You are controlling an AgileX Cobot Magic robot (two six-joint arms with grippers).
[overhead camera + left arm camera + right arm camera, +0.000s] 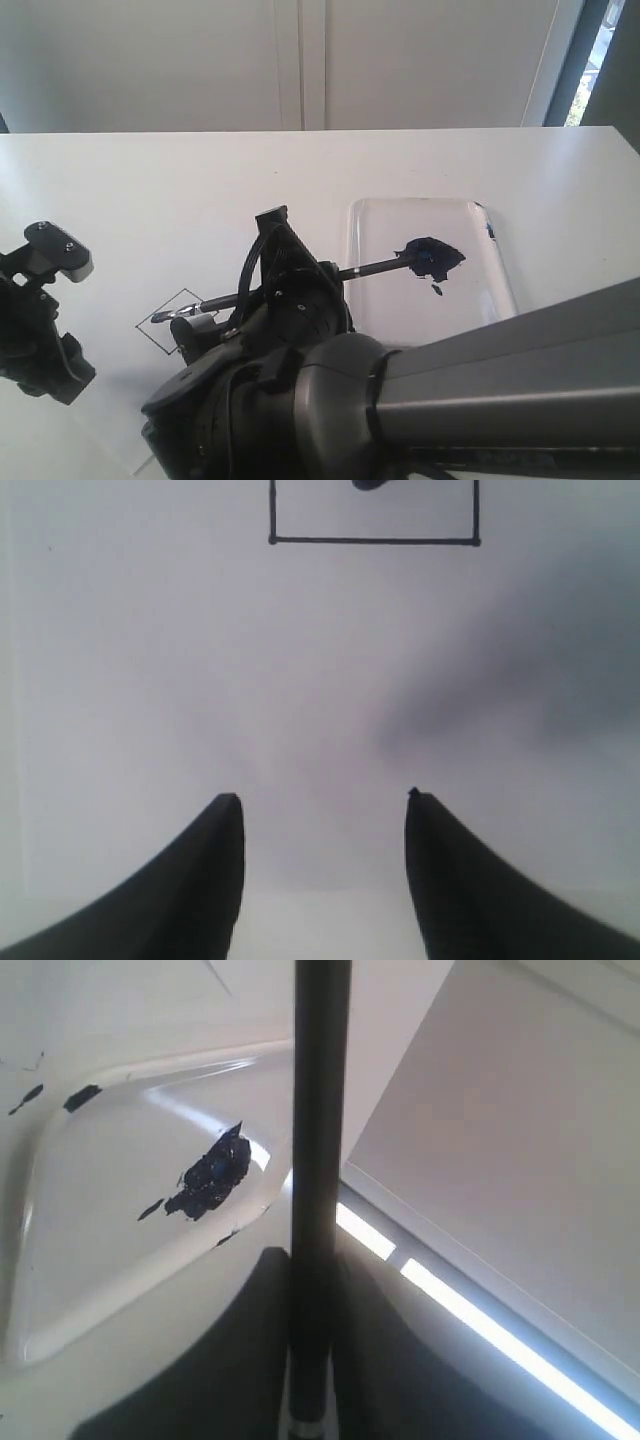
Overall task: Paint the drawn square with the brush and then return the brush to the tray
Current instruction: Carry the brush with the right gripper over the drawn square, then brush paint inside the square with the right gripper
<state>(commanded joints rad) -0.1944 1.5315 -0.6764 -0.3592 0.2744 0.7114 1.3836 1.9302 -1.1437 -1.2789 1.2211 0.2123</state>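
The brush [370,267] lies nearly level over the table, its long black handle reaching back over the clear tray [495,270] towards the blue-black paint blob [432,257]. My right gripper [215,318] is shut on it close to the silver ferrule. In the right wrist view the handle [320,1110] rises from between the jaws [310,1295], past the tray [110,1250]. The dark brush tip [368,484] is over the drawn square [400,515], still a thin outline [170,328]. My left gripper [322,805] hangs open over white paper, short of the square.
White paper covers the table around the square. The left arm [45,320] stands at the left edge. The bulky right arm [450,390] crosses the foreground from the right. A wall and a window frame [575,60] lie behind the table.
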